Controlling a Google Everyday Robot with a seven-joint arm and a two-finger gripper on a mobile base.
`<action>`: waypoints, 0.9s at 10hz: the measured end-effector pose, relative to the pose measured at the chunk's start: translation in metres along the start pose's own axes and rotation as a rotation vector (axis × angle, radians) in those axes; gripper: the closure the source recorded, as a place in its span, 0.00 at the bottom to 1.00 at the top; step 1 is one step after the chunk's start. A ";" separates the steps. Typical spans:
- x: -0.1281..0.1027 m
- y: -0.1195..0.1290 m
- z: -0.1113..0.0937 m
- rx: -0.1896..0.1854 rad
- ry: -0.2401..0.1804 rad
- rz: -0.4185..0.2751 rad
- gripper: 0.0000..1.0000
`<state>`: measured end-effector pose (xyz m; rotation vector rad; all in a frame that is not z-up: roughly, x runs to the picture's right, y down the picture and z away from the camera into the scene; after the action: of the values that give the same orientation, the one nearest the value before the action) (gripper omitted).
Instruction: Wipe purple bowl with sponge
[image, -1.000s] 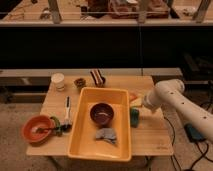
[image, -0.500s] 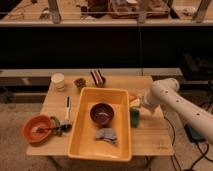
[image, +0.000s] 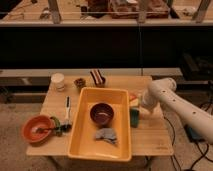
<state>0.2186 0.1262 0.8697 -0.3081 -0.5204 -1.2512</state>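
The white arm has crept a little to the left since a second ago; nothing on the table (image: 152, 142) has shifted. The gripper (image: 142, 108) now hangs at the right side of the yellow tub (image: 100, 91), just above the teal sponge (image: 134, 118), its fingers spread apart and holding nothing. The sponge sits on the table against the tub's right wall. The purple bowl (image: 102, 113) stands inside the tub, with a grey-blue rag (image: 106, 135) on its near side.
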 end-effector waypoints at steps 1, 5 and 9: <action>0.000 0.001 0.003 -0.007 -0.002 0.004 0.20; -0.001 0.002 0.019 -0.041 -0.005 0.012 0.20; -0.004 0.008 0.033 -0.081 -0.014 0.023 0.20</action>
<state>0.2186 0.1482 0.8962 -0.3899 -0.4775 -1.2505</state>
